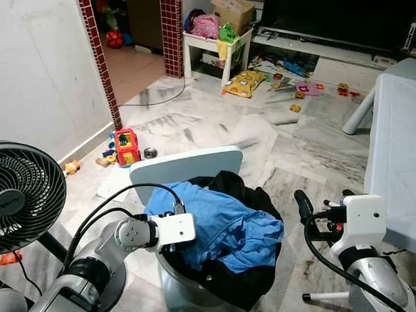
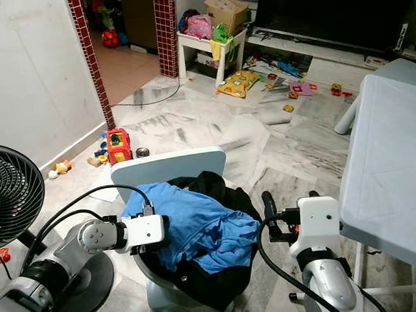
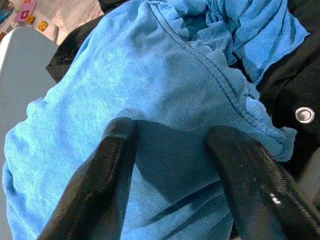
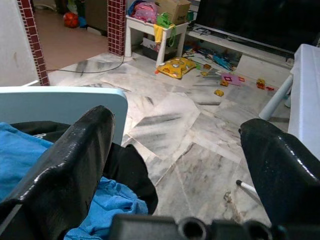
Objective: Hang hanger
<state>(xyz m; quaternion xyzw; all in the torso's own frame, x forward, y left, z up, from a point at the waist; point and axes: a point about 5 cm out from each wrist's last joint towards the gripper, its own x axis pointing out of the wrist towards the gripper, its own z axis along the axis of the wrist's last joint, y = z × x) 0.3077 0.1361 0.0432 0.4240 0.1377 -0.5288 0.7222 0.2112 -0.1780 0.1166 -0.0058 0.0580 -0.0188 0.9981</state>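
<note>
The left gripper (image 3: 167, 135) has its fingers spread and pressed down into a blue shirt (image 1: 220, 226), one finger (image 3: 107, 165) on each side of a shadowed fold. The shirt lies heaped over a black garment (image 1: 255, 267) on a pale chair (image 1: 187, 164), directly under and ahead of that gripper. Just beyond its fingertips runs the shirt's stitched hem, with a metal snap (image 3: 304, 114) on the black cloth beside it. The right gripper (image 1: 315, 209) hovers spread wide and holding nothing, just beside the pile, with a white table (image 1: 408, 156) on its outer side. I cannot make out a hanger anywhere. A black fan (image 1: 14, 194) stands outside the left arm.
</note>
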